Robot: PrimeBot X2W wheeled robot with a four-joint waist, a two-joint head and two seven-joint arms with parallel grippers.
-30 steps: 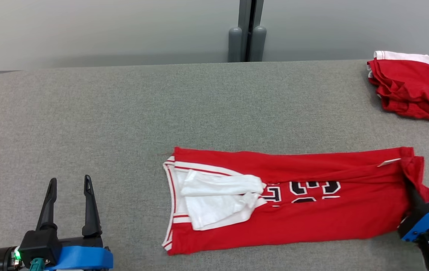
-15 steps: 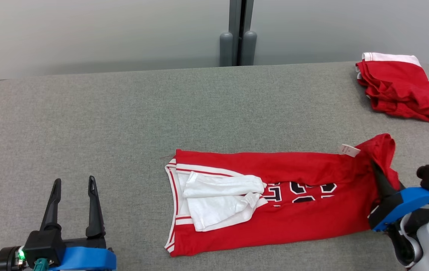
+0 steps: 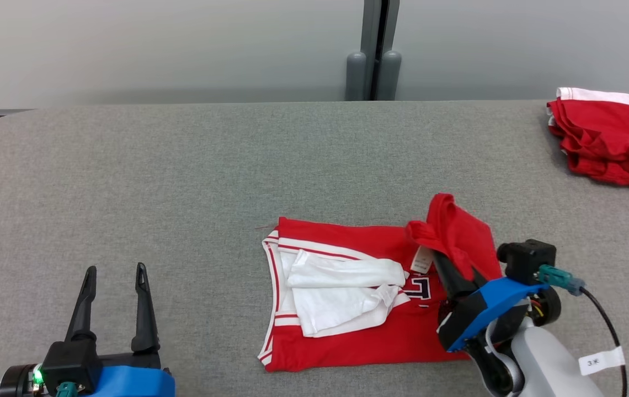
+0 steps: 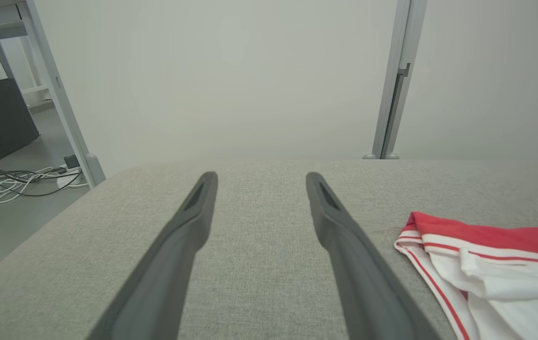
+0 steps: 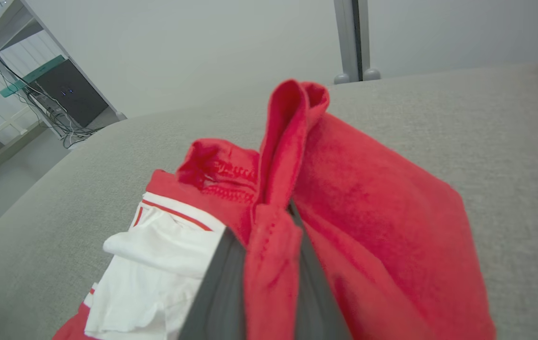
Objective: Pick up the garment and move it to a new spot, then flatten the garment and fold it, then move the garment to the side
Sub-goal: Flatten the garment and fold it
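The right tool (image 3: 440, 258) grips one end of the red garment (image 3: 369, 342), lifted and folded back over the rest, which lies flat on the grey desk (image 3: 182, 176). The left tool (image 3: 116, 268) sits released near the desk's front, fingers spread, well apart from the garment.

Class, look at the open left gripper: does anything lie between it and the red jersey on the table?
Nothing visible does. Just bare grey table separates the left gripper from the jersey and its white-trimmed end.
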